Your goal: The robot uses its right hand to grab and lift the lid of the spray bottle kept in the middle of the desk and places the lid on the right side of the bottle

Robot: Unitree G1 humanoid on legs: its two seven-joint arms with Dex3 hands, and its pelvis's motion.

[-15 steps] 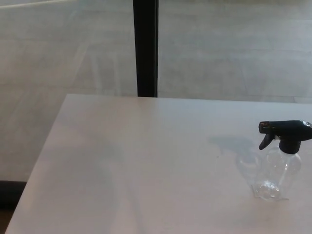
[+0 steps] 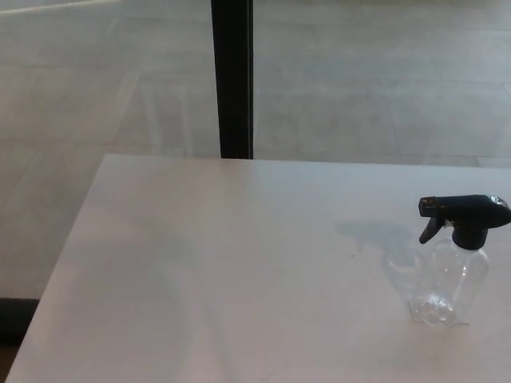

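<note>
A clear plastic spray bottle (image 2: 449, 281) stands upright on the white desk (image 2: 223, 263), near the picture's right edge. Its black trigger lid (image 2: 467, 213) sits on the bottle's neck, with the nozzle pointing left. The lid's right end touches the frame edge. Neither of my hands shows in the head view.
A black vertical post (image 2: 232, 78) rises behind the desk's far edge, in front of a glass wall. The desk's left edge runs diagonally down to the lower left, with dark floor beyond it.
The whole picture has shifted slightly left, so the camera has moved. The bottle and lid stand as before.
</note>
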